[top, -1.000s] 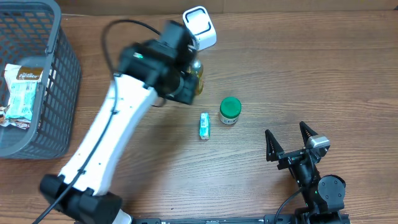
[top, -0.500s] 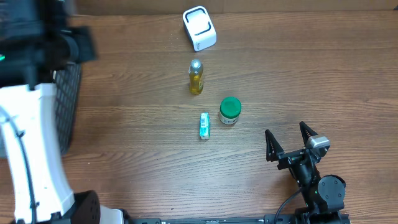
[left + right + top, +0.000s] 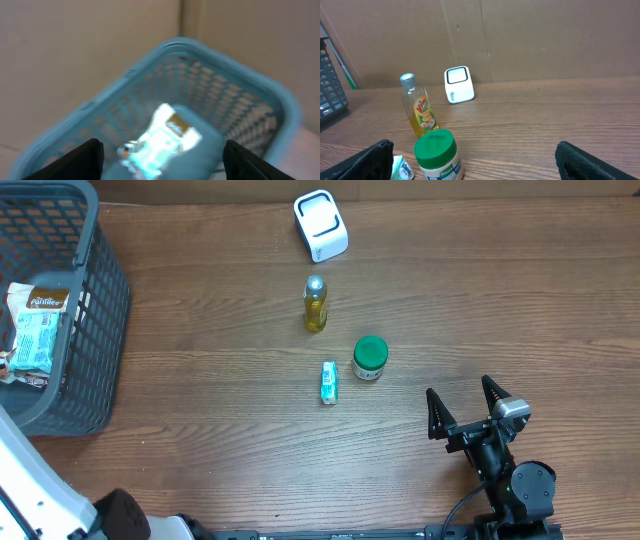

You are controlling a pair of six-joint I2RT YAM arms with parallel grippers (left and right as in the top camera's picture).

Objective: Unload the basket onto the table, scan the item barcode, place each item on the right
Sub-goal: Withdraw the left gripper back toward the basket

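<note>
A white barcode scanner (image 3: 320,225) (image 3: 458,85) stands at the table's far edge. In front of it are a yellow bottle (image 3: 315,304) (image 3: 421,112), a green-lidded jar (image 3: 370,358) (image 3: 438,155) and a small teal tissue pack (image 3: 329,382) (image 3: 402,170). My right gripper (image 3: 467,412) (image 3: 482,167) rests open near the front edge, right of the jar, with nothing in it. My left gripper (image 3: 162,167) hovers over the basket (image 3: 250,95), its fingers wide apart and open. A white packet (image 3: 162,140) lies below them in the blurred left wrist view.
The grey basket (image 3: 95,330) takes up the left end of the table, with the packet (image 3: 35,325) inside it. Part of my left arm's white link (image 3: 30,490) shows at the bottom left corner. A cardboard wall (image 3: 520,40) stands behind the table.
My left arm swung from beside the scanner leftward across the basket and mostly out of the overhead view. The table items and the right arm stayed put.
</note>
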